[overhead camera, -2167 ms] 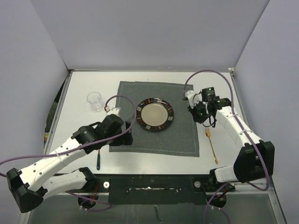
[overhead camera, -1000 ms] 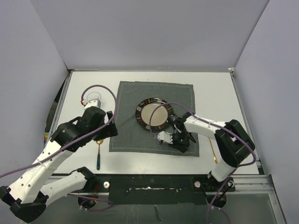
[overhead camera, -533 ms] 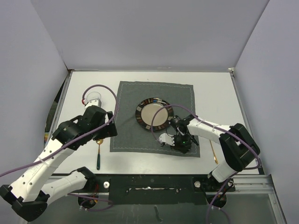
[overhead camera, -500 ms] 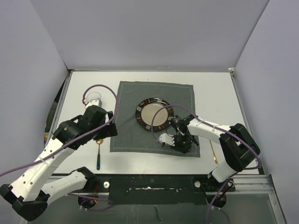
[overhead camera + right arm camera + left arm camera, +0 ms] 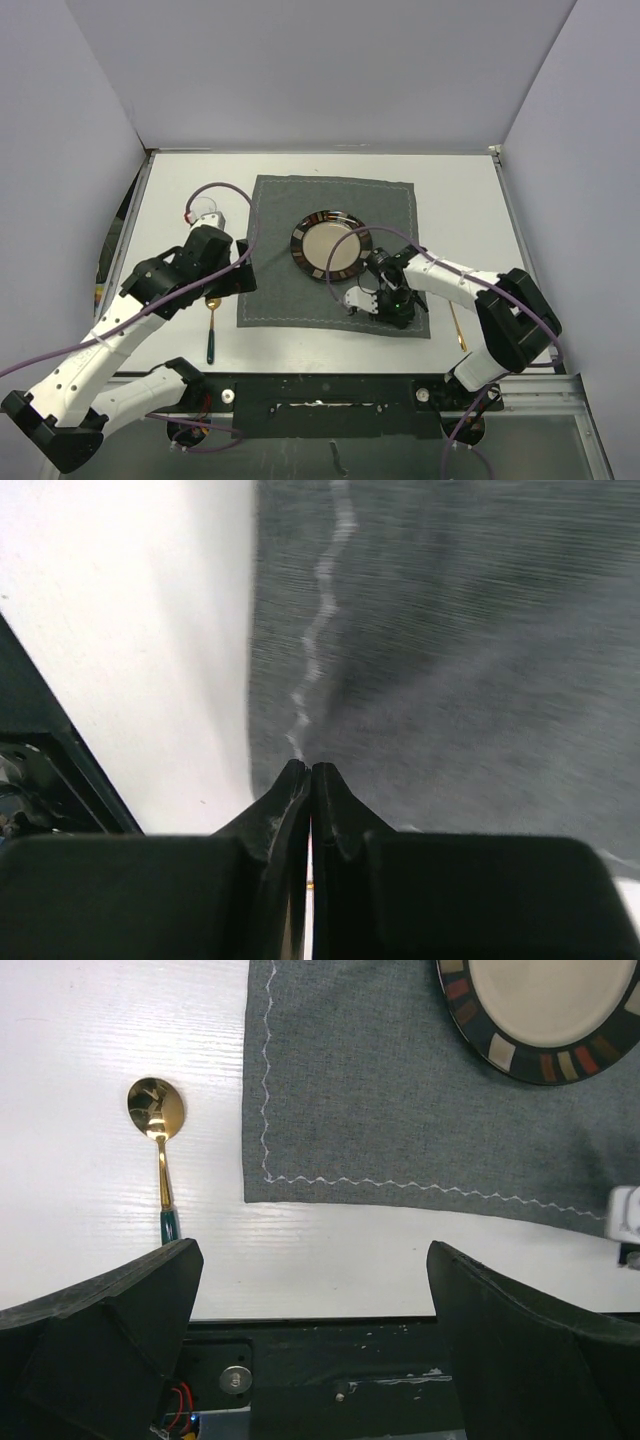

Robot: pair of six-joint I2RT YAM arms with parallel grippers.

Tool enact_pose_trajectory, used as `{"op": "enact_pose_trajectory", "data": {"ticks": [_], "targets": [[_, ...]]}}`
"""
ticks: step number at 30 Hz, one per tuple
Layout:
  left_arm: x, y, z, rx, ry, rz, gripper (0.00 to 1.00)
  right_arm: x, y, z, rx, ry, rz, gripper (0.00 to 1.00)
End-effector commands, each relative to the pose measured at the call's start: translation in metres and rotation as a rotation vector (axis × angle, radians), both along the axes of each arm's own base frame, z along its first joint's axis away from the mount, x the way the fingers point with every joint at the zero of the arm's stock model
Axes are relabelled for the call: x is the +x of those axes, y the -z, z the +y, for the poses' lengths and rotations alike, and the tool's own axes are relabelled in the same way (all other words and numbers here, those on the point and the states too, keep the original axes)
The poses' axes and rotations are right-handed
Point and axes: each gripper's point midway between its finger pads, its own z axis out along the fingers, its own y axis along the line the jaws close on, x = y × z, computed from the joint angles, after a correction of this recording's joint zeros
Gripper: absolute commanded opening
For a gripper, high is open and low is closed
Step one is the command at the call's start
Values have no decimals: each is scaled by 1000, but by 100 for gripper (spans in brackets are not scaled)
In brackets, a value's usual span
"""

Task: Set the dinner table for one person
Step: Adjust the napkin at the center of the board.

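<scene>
Right gripper (image 5: 309, 770) pinched tight, nothing showing between its tips, nose down at the mat's (image 5: 300, 290) near edge, arm folded inward. Left gripper (image 5: 310, 1260) gapes wide and empty near the spoon (image 5: 155, 1110). The table (image 5: 460, 190) lies white and plain under everything.

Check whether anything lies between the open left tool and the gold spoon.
Nothing visible does. The spoon lies alone on bare white table, left of the placemat, with the left tool open above it.
</scene>
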Motion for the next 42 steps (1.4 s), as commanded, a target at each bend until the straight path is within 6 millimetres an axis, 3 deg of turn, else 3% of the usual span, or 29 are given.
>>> {"op": "enact_pose_trajectory", "data": {"ticks": [1,5,6,9,10,12,14,16,21,30,42], "targets": [[17,-10,-10,-32,39,-96,98,60,-53,22,69,80,-221,0],[33,-24,-19,-53,81,-198,97,116,-97,33,156,226,-348,0],[36,-27,-19,-47,92,-218,91,132,-106,31,173,277,-382,0],[42,-35,-18,-21,102,-252,57,180,-123,16,212,479,-475,0],[43,-34,-17,-12,101,-254,54,193,-126,11,247,554,-472,6],[43,-28,-16,-1,97,-237,57,212,-129,5,347,722,-408,32],[41,-18,-15,1,75,-204,69,226,-125,4,453,844,-294,38],[37,-4,-14,-12,46,-169,78,235,-115,11,551,919,-132,40],[22,17,-13,-86,-11,-132,76,241,-94,41,661,927,123,41],[9,29,1,-88,-75,-110,73,261,-76,66,674,832,168,42],[24,35,-8,-53,-65,-92,73,277,-62,66,681,801,150,42]]}}
